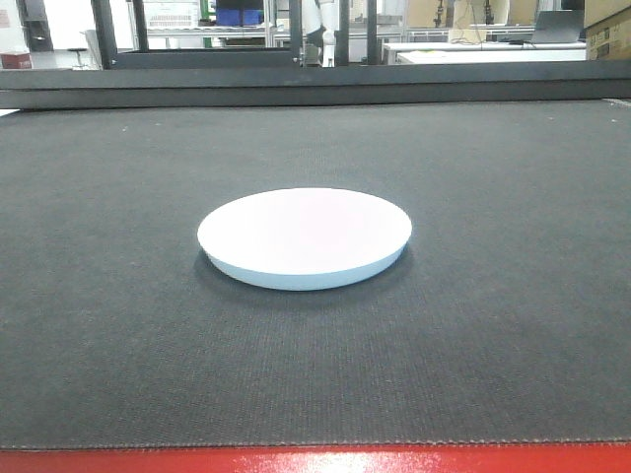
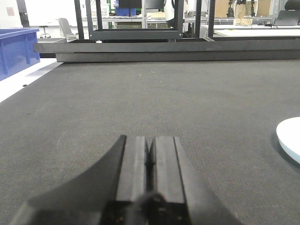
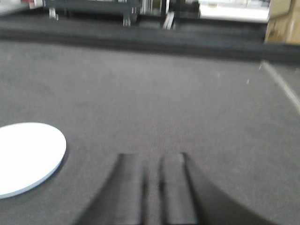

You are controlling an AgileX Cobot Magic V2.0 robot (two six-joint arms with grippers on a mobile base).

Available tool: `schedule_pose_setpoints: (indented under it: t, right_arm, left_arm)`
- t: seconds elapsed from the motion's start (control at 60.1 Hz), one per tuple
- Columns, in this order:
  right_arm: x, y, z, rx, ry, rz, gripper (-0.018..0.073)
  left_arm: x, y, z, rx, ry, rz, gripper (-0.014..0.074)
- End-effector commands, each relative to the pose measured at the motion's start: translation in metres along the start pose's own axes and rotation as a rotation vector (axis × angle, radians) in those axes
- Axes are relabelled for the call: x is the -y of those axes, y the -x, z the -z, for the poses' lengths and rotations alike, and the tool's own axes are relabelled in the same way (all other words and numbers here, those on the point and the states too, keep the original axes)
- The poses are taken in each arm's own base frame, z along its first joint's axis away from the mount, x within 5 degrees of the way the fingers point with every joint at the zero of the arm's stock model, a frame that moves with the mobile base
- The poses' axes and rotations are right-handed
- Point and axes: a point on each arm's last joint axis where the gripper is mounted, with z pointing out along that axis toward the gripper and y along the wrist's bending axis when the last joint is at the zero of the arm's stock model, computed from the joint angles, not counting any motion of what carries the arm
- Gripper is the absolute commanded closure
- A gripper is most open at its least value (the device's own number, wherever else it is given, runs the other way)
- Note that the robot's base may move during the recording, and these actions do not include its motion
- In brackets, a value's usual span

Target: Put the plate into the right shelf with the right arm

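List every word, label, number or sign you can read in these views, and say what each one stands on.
No text can be read in any view.
The plate: plain white, no print.
The black mat: no markings.
A small pinkish sign on the far wall: too small to read.
The cardboard box at the back: any print is too small to read.

The plate [image 1: 304, 236] is round, shallow, plain white with a pale bluish underside, lying flat and right way up on the dark tabletop [image 1: 513, 335]. The right claw [image 3: 151, 161], black and blurred, hangs low to its right, not touching it
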Motion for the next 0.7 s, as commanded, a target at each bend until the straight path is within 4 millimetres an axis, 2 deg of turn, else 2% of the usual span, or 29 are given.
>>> schedule_pose_setpoints:
  t: [0.0, 0.1, 0.15, 0.25, 0.433, 0.599, 0.682]
  right_arm:
    - [0.002, 0.028, -0.02, 0.003, -0.012, 0.011, 0.0103]
    - [0.003, 0.036, -0.043, -0.094, -0.008, 0.007, -0.0042]
    - [0.002, 0.041, -0.053, -0.133, -0.002, 0.007, -0.0075]
    - [-0.004, 0.051, -0.079, -0.246, 0.047, 0.022, -0.0055]
    - [-0.041, 0.072, -0.125, -0.435, 0.208, 0.047, -0.0042]
    - [-0.082, 0.074, -0.178, -0.584, 0.253, 0.052, -0.0042]
    - [-0.103, 0.066, -0.201, -0.65, 0.257, 0.05, -0.0042]
  left_arm:
    - [-0.002, 0.006, 0.001, 0.087, 0.02, 0.005, 0.0643]
    - [-0.002, 0.006, 0.001, 0.087, 0.02, 0.005, 0.0643]
    - [-0.002, 0.006, 0.001, 0.087, 0.02, 0.005, 0.0643]
    - [-0.002, 0.006, 0.001, 0.087, 0.02, 0.005, 0.0643]
    - [-0.002, 0.006, 0.001, 0.087, 0.02, 0.005, 0.0643]
    - [-0.002, 0.006, 0.001, 0.087, 0.02, 0.005, 0.0643]
    - [-0.002, 0.006, 0.001, 0.087, 0.02, 0.005, 0.0643]
